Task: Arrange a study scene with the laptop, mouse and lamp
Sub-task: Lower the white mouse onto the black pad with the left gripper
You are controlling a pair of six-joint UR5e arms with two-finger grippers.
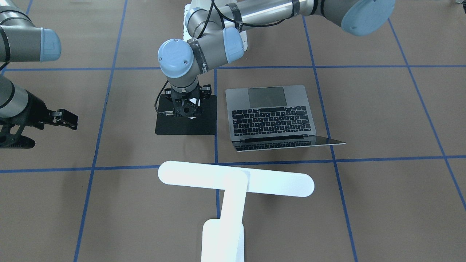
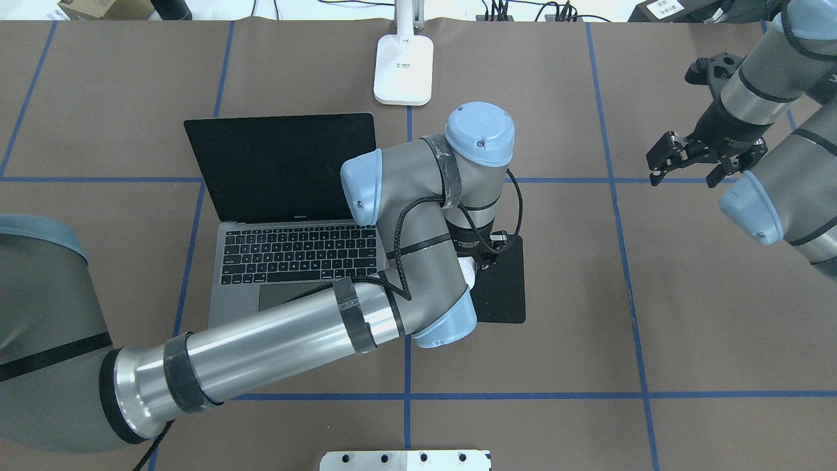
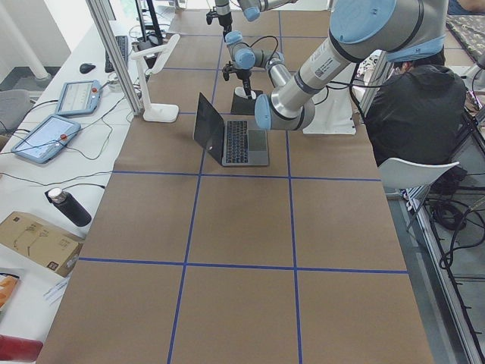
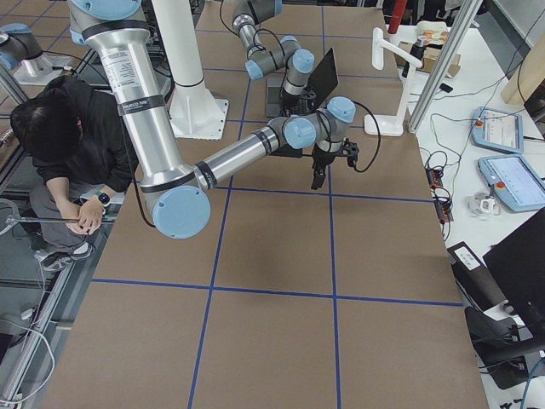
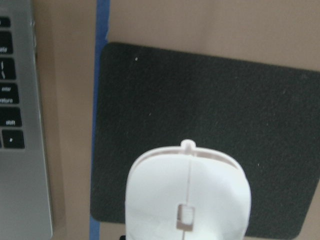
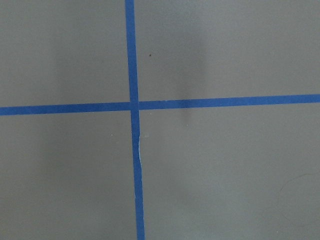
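The open grey laptop (image 1: 271, 115) sits mid-table, its dark screen (image 2: 281, 167) upright. My left gripper (image 1: 186, 110) points down over the black square pad (image 1: 189, 127) beside the laptop and is shut on the white mouse (image 5: 188, 197). The mouse hangs low over the pad's near part (image 5: 200, 110), and a sliver of it shows in the overhead view (image 2: 467, 269). The white T-shaped lamp (image 1: 236, 179) stands behind the laptop, with its base (image 2: 403, 69) at the table's far edge. My right gripper (image 2: 686, 167) is open and empty, raised far to the right.
Blue tape lines (image 6: 132, 106) grid the brown table. A white bolted mount plate (image 2: 405, 460) sits at the robot-side edge. A person (image 4: 64, 145) sits beside the robot base. Tablets and cables (image 3: 45, 136) lie on the side bench.
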